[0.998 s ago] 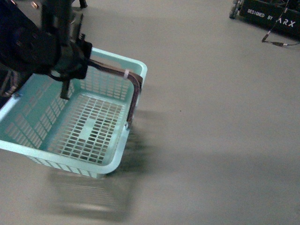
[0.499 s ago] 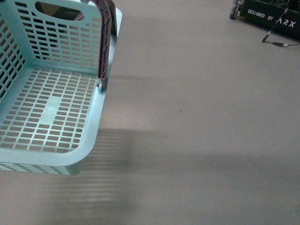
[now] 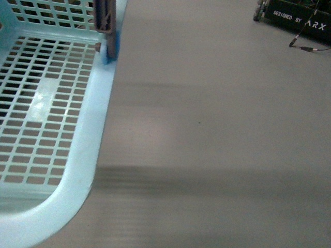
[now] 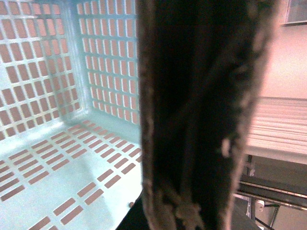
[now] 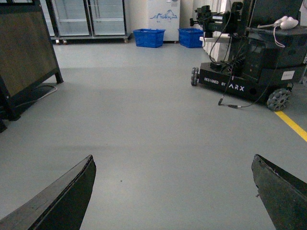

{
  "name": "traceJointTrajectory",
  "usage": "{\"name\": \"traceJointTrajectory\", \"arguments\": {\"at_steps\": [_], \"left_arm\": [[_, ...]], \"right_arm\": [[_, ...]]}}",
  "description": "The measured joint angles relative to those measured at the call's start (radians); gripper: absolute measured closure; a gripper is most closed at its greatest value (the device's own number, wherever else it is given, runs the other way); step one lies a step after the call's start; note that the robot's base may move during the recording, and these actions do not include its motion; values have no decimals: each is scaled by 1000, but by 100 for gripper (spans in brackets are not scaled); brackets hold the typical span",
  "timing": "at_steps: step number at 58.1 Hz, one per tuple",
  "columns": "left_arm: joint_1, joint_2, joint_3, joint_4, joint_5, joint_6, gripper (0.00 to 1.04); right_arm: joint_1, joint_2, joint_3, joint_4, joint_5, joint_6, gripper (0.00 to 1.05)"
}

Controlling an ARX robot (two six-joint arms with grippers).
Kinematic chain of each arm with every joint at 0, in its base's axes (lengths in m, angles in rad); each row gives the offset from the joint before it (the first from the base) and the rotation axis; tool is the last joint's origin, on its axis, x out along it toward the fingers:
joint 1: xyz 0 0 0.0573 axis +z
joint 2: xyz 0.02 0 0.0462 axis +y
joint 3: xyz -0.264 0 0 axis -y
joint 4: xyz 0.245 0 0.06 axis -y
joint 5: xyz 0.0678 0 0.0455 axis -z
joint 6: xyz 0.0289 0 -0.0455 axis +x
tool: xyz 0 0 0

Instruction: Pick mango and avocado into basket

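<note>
Black R gripper [image 5: 172, 163] spread wide, angled twd grey floor [image 5: 144, 120].

Mint-teal slotted basket [image 3: 98, 129] (brown handle [image 3: 103, 20] standing up) fills the front view's left

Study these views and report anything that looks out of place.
The basket looms oddly close at the front view's left, seemingly raised off the floor, and its brown handle blocks much of the left wrist view. No fruit shows inside it.
</note>
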Motion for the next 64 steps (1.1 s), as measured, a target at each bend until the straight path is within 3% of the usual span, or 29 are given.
{"name": "traceJointTrajectory", "arguments": {"at_steps": [64], "left_arm": [[-7,-55,-32,-43,-7,-18,98]], "right_arm": [[0,0,0,0,0,0,8]]}}
